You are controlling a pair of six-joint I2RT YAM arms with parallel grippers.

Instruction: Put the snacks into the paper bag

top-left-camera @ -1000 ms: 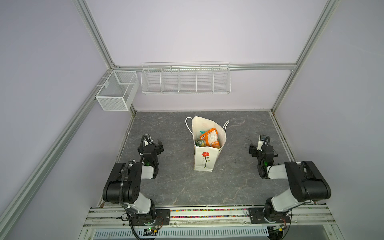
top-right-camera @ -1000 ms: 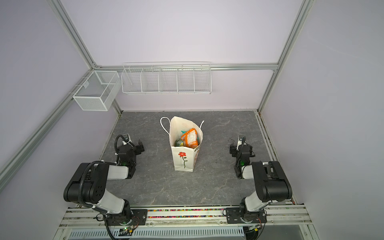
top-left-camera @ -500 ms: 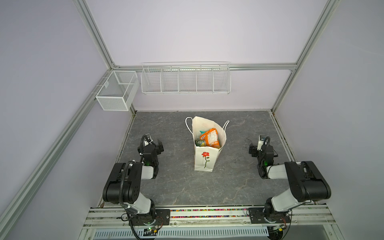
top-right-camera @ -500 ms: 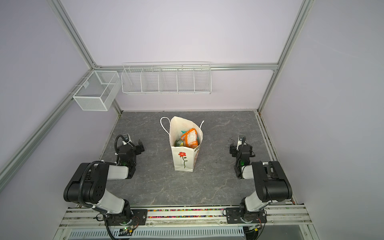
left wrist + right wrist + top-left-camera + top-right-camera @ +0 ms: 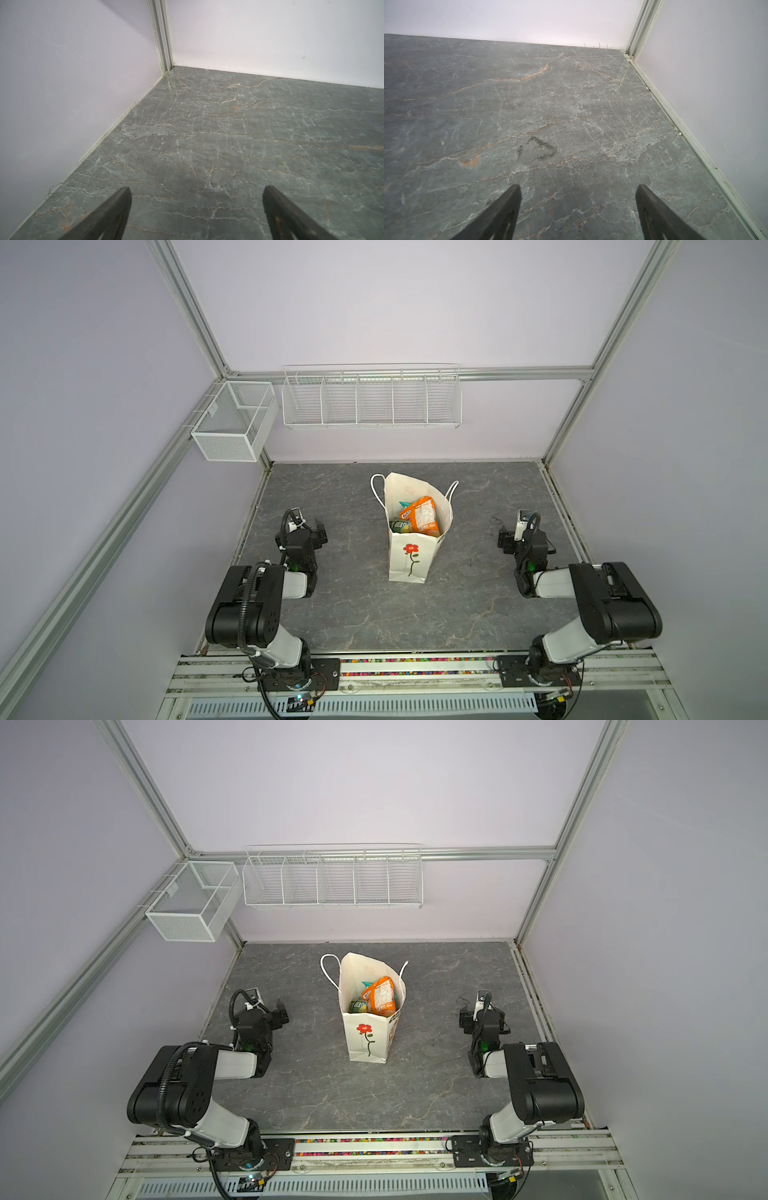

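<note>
Left gripper (image 5: 196, 188) and right gripper (image 5: 578, 186) idle and empty; snacks (image 5: 417, 519) sit in the paper bag (image 5: 409, 562).
Both grippers have their jaws spread wide, with only bare table (image 5: 353, 614) between and ahead of them. Each rests low at its own side, well apart from the bag, which stands upright mid-table. Nothing has moved over the last second. An orange packet (image 5: 381, 995), a green packet (image 5: 358, 1006) and a teal packet (image 5: 368, 984) show in the bag's mouth. No snack lies on the table, so the task looks finished.
</note>
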